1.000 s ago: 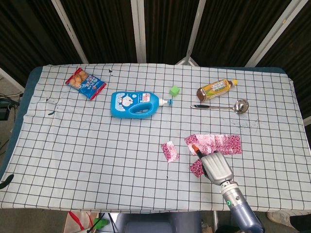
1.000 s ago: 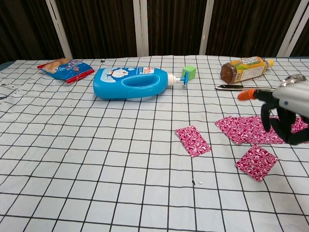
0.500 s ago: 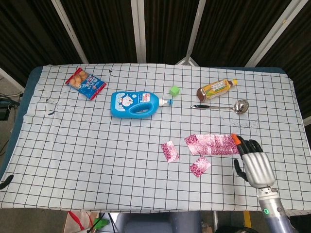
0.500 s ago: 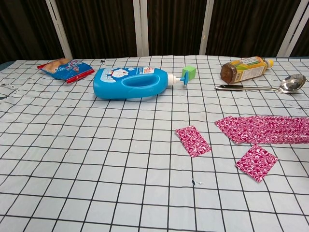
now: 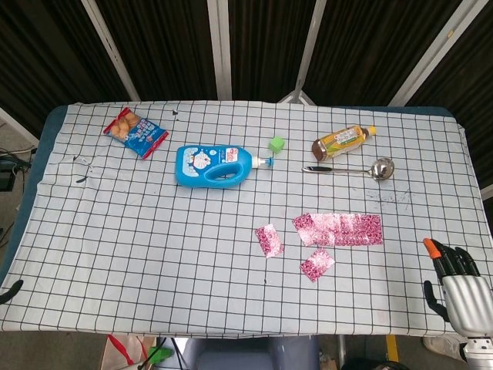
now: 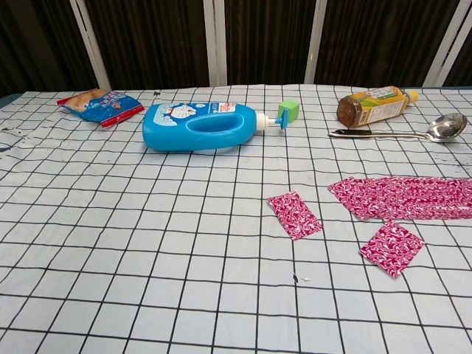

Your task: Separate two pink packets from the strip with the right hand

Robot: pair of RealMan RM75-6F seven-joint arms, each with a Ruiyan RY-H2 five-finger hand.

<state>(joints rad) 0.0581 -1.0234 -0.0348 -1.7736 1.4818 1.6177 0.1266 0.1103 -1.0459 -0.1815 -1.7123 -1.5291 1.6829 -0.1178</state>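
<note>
The long pink patterned strip of foil packets [image 5: 339, 229] is seen lying flat on the checked cloth surface [image 5: 154, 231], at about 4 o'clock from the centre. Two single pink square packets are separated from it: one [image 5: 269, 240] at its 9 o'clock, the other [image 5: 316, 264] just below, at 7 o'clock. The silver right hand [image 5: 460, 289] is held above the surface near its right edge at 4 o'clock, fingers [image 5: 463, 261] apart and empty.

Place: a staged robot test area is suggested.
Table [image 5: 231, 308]: covered by a black-gridded white cloth.
Behind the table: dark corrugated panels [image 5: 162, 46] divided by pale struts.
On the table: unrelated household goods are scattered.
</note>
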